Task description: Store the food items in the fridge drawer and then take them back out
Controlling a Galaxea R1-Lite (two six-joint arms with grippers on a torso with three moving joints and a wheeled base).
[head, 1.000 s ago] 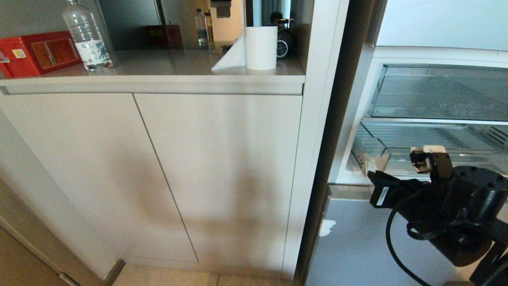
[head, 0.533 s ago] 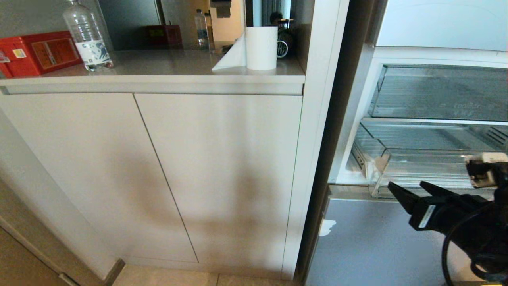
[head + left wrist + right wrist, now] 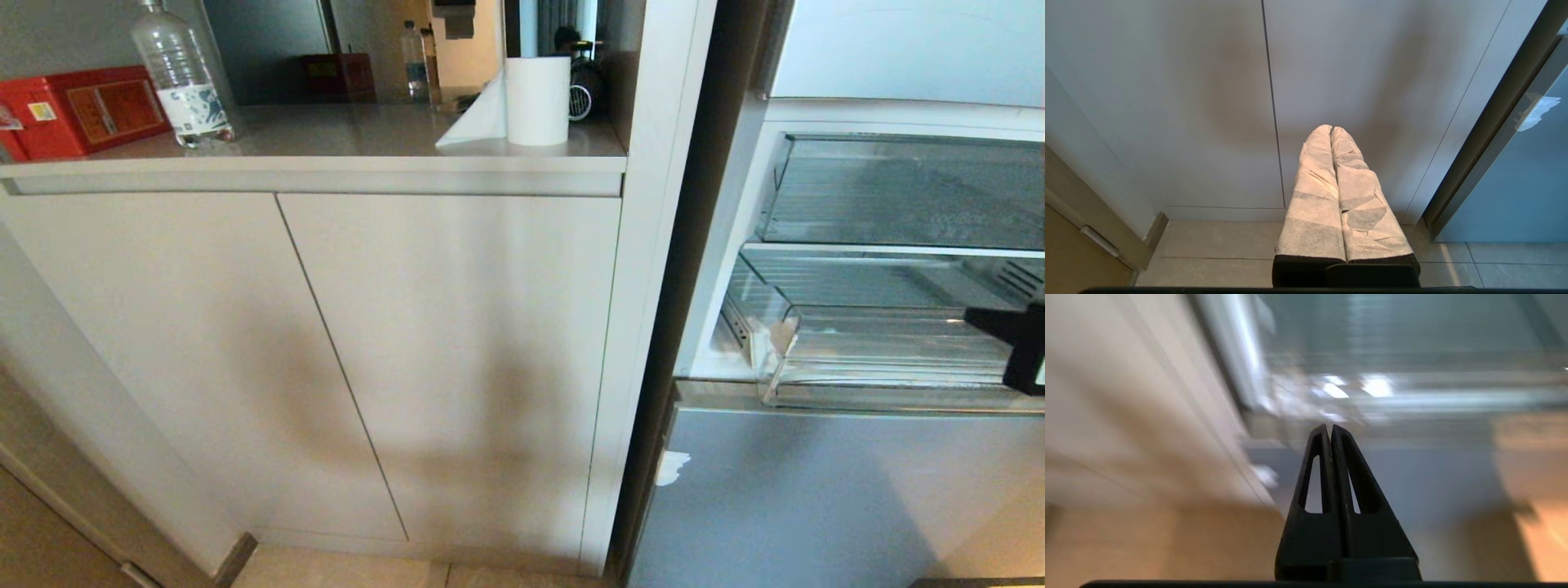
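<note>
Head view: right pincer (image 3: 971, 314), tips pressed together, points left over the fridge drawer (image 3: 882, 396).

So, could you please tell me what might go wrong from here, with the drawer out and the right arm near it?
1. The drawer juts out past the fridge front, and the right claw, shut, sits at its right end; a swing could knock the clear lip.
2. No food shows in any view, so there is nothing yet to store.
3. The right wrist view is smeared, so aiming from it could be unreliable.
</note>
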